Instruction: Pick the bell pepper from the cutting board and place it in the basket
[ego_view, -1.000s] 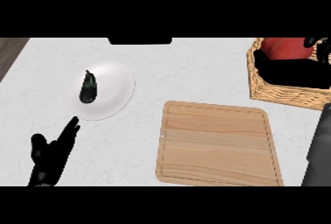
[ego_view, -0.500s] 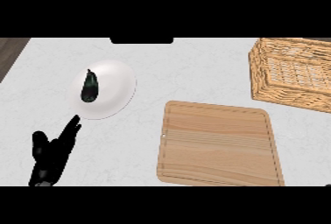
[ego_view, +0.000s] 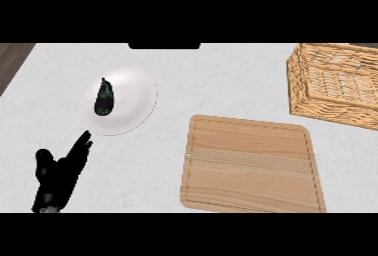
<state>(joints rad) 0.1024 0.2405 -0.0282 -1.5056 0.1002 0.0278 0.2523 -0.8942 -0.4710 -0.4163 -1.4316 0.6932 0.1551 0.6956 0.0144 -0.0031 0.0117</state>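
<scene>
A wooden cutting board (ego_view: 253, 165) lies at the lower right of the counter with nothing on it. The wicker basket (ego_view: 336, 85) stands at the upper right, and no bell pepper shows in it or anywhere else. My left hand (ego_view: 60, 175) rests open at the lower left, fingers pointing up toward the plate. My right hand is out of the view.
A white plate (ego_view: 129, 102) at the upper left holds a dark eggplant (ego_view: 104, 98). A dark strip of floor (ego_view: 11, 62) borders the counter at the far left. A black object (ego_view: 164, 46) sits at the counter's far edge.
The right hand with the red bell pepper over the basket has left the view. With the hand gone, more of the basket shows. The left hand stayed put.
</scene>
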